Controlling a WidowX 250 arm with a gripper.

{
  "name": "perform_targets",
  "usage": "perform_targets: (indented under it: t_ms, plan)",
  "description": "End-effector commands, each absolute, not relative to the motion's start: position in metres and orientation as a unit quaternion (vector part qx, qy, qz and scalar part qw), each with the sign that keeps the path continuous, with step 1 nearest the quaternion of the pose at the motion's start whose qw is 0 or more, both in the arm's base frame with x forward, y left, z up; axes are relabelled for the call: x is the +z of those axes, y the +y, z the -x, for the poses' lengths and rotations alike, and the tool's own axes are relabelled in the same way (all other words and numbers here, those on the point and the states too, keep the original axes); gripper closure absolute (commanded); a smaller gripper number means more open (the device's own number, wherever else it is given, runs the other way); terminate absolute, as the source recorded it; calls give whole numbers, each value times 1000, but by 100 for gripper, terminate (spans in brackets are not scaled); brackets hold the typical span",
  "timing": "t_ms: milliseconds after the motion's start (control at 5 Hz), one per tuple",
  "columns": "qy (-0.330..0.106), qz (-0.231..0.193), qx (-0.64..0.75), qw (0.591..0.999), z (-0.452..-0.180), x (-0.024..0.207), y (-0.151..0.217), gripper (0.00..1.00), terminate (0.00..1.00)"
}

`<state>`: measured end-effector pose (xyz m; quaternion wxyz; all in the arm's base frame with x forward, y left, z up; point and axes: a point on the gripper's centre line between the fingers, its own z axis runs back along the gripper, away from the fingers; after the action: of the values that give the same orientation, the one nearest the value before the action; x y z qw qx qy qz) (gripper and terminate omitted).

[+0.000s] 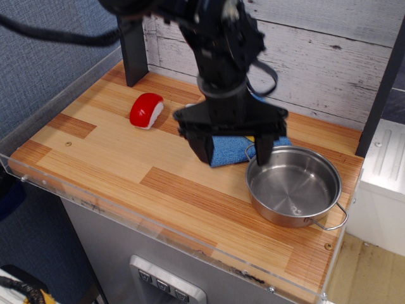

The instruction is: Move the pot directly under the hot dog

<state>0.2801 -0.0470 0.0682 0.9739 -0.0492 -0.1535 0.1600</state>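
- Wooden tabletop (126, 158) with a clear raised lip along its left and near edges; a whitewashed plank wall (329, 57) stands behind it.
- Pot (293, 185) sits near the right near corner, upright, with nothing inside its shiny bowl; one wire handle points toward the near right edge, the other toward the cloth.
- Hot dog (146, 110) lies far left on bare wood, well apart from the pot.
- Blue cloth (231, 152) lies between them, mostly hidden by the arm.
- Gripper (234, 151) hangs over the cloth just left of the pot's rim, fingers spread wide and holding nothing.
- Open wood stretches across the left and near parts of the top, including the area nearer than the hot dog.
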Motion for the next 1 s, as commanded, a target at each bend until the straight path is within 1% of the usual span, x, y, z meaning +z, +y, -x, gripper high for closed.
perform_targets:
  t_ms: [0, 200, 400, 600, 800]
  plan:
    - [-149, 51, 144, 977, -283, 47, -73, 0, 0]
    - [-143, 36, 143, 979, -284, 36, -75, 0, 0]
    - [-145, 29, 142, 979, -288, 31, -74, 0, 0]
    - [-141, 13, 142, 980, -290, 30, -71, 100, 0]
    - [-143, 3, 142, 980, -294, 33, -73, 100, 0]
